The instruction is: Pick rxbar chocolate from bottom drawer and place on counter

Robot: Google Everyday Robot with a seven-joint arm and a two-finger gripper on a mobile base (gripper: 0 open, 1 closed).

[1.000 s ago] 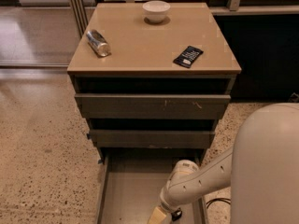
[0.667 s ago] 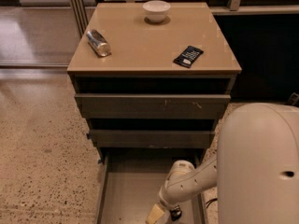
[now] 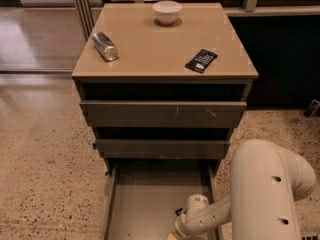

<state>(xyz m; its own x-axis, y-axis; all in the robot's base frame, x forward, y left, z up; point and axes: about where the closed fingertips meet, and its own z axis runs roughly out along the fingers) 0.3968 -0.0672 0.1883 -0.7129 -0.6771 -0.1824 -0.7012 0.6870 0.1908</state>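
The bottom drawer (image 3: pixel 150 204) is pulled open and shows a plain grey floor. My gripper (image 3: pixel 173 235) is down inside it at the front right, mostly cut off by the lower edge of the camera view. The white wrist (image 3: pixel 196 215) and forearm reach in from the right. A small dark shape (image 3: pixel 178 212) lies beside the wrist; I cannot tell what it is. No slim rxbar chocolate shows clearly; it is hidden or out of view. The tan counter (image 3: pixel 155 49) tops the cabinet.
On the counter stand a white bowl (image 3: pixel 167 11) at the back, a silver can (image 3: pixel 104 46) lying at the left and a wider black packet with a white label (image 3: pixel 201 60) at the right. The two upper drawers (image 3: pixel 162 115) are shut. My bulky white arm link (image 3: pixel 267 194) fills the lower right.
The big white arm link has dropped lower in the view. The gripper has stayed in the drawer's front right and sunk a little toward the lower edge.
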